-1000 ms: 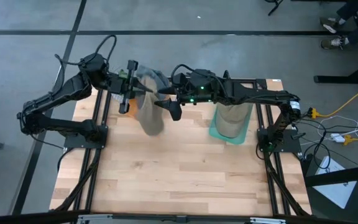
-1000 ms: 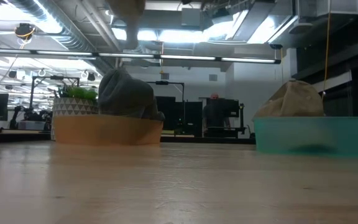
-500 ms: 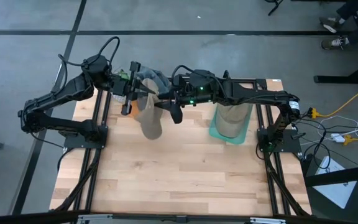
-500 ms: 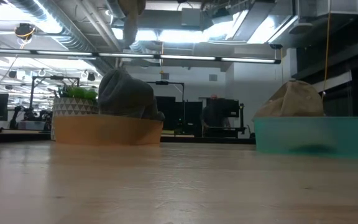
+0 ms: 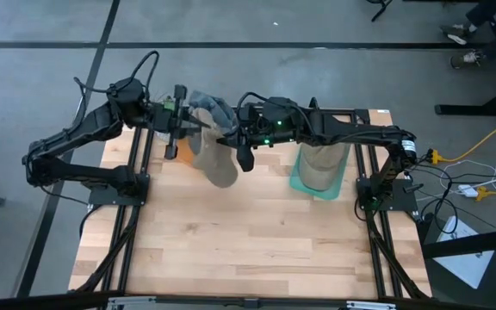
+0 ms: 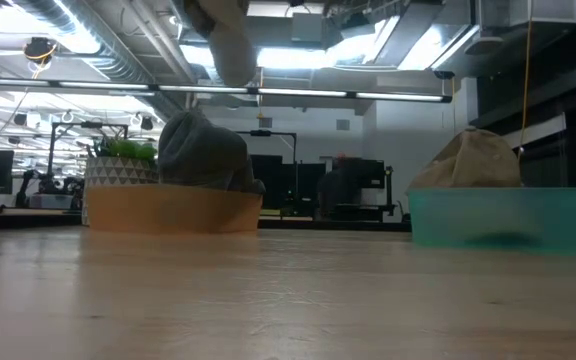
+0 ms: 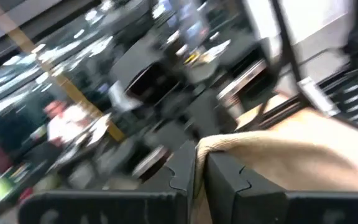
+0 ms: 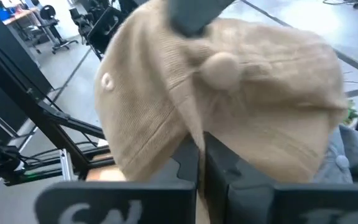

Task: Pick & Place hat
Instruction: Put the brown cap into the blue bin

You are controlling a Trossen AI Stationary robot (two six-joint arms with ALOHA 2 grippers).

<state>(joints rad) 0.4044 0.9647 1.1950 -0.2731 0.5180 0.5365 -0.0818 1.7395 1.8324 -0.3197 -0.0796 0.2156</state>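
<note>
A beige cloth hat point(image 5: 216, 159) hangs high over the table's far left part, between my two grippers. My left gripper point(image 5: 188, 127) reaches it from the left and is shut on it. My right gripper point(image 5: 231, 138) reaches it from the right and is shut on it too. In the low view only the hat's lower end point(image 6: 226, 40) shows, at the top of the picture. The right wrist view shows the hat's crown point(image 8: 229, 112) with its round button point(image 8: 219, 68). My left gripper pinches the hat's edge point(image 7: 213, 146) between its two fingers, coming level from the table's left. The hat hangs clear of the table. My right gripper pinches a fold of the hat's cloth point(image 8: 194, 134) between its two fingers, coming nearly level from the table's right. The hat spreads out beyond the fingertips and hangs free.
An orange basket point(image 6: 168, 210) at the far left holds a grey hat point(image 6: 203, 155). A teal bin point(image 6: 498, 215) at the far right holds another beige hat point(image 5: 321, 164). The near half of the wooden table point(image 5: 248, 250) lies bare.
My right gripper has shut on the beige hat, which my left gripper was holding up. The hat's hanging end has swung a little toward the table's right and shows lower in the low view.
</note>
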